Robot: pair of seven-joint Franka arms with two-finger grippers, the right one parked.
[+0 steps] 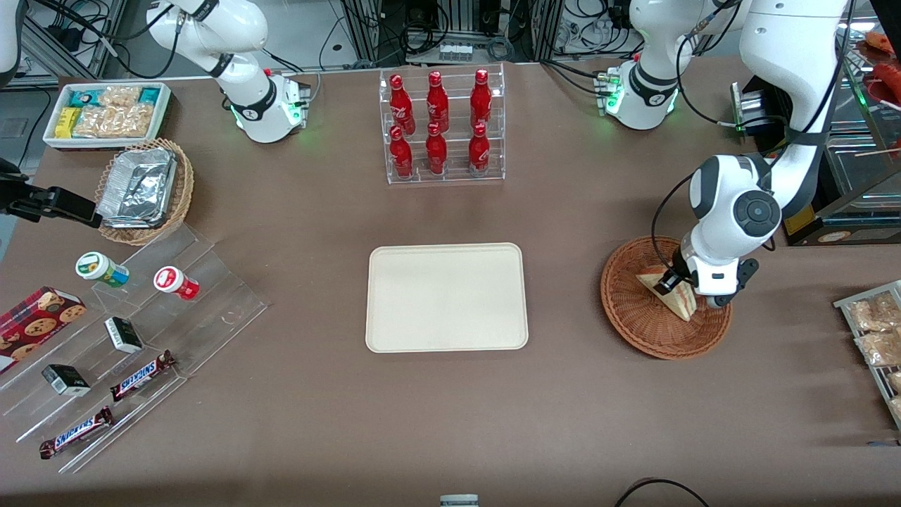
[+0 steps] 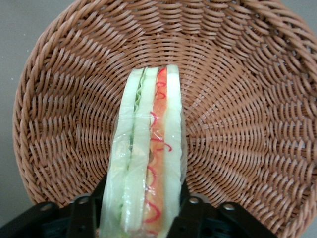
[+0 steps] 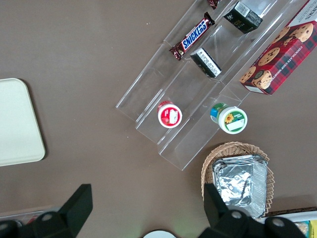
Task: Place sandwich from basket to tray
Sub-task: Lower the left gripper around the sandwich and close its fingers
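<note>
I see the sandwich point(image 2: 148, 158), a pale wedge in clear wrap with green and red filling along its cut edge, standing on edge inside the basket point(image 1: 633, 317). In the wrist view the two black fingers point(image 2: 81, 218) of the tool point(image 1: 679, 289) press against the sandwich's flat sides, one on each side, so I judge the tool to be clenched on the sandwich. I cannot tell whether the wedge is off the weave yet or resting on it; it sits low over the basket floor either way.

The basket is round, shallow and reddish-brown, and lies on the brown bench point(image 1: 450, 422) toward the working arm's end. The tray point(image 1: 394, 331), cream and rectangular with a low rim, lies well apart from it near the middle of the bench, with nothing on it.

So I take the task to be at its early part: the grasp looks made, but the lift out of the basket, the carry sideways to the tray and the release there are all left to do.

Farther from the front camera than the tray stands a clear rack of red bottles point(image 1: 438, 127).
</note>
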